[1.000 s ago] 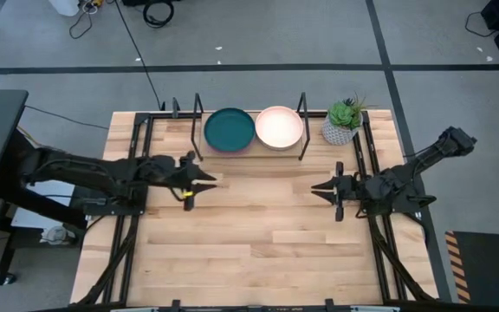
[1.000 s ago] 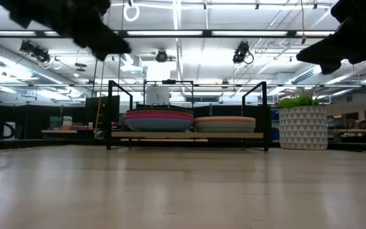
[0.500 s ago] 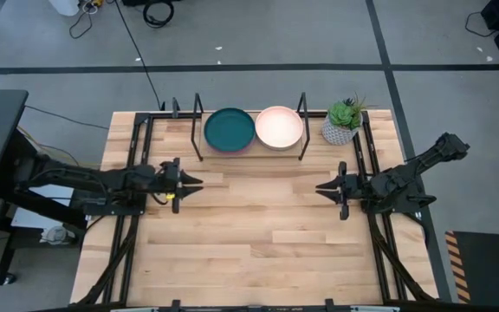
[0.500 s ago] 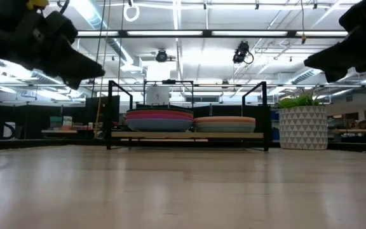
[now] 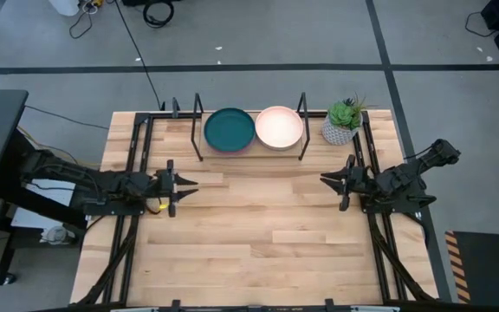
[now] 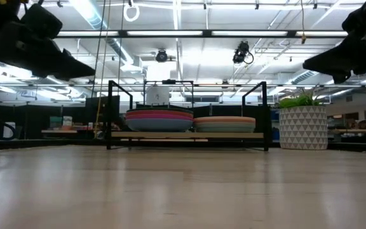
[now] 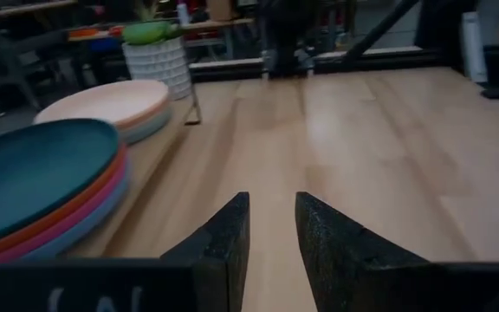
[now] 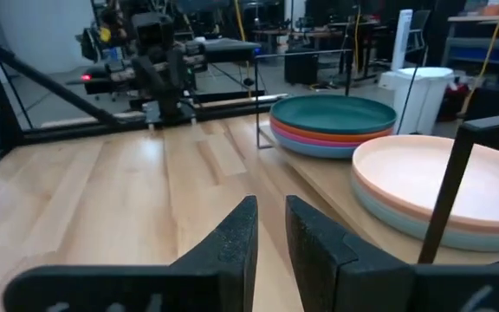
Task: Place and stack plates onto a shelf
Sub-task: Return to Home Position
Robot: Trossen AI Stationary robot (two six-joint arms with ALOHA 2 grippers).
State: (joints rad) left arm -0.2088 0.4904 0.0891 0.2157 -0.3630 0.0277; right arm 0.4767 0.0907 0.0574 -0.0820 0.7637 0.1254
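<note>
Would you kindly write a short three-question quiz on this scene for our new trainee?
1. Which plate tops the stack at the shelf end nearer the left arm? A) teal plate B) yellow C) black
2. True or false: the right gripper holds a plate.
3. Fill in: beside the cream-peach plate, off the shelf, stands a ____.
Key: 1 A; 2 false; 3 potted plant.

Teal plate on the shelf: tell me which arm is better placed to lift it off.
Left, probably. The left hand is nearer the teal plate; the right hand is farther off, on the cream-peach plate's side.
</note>
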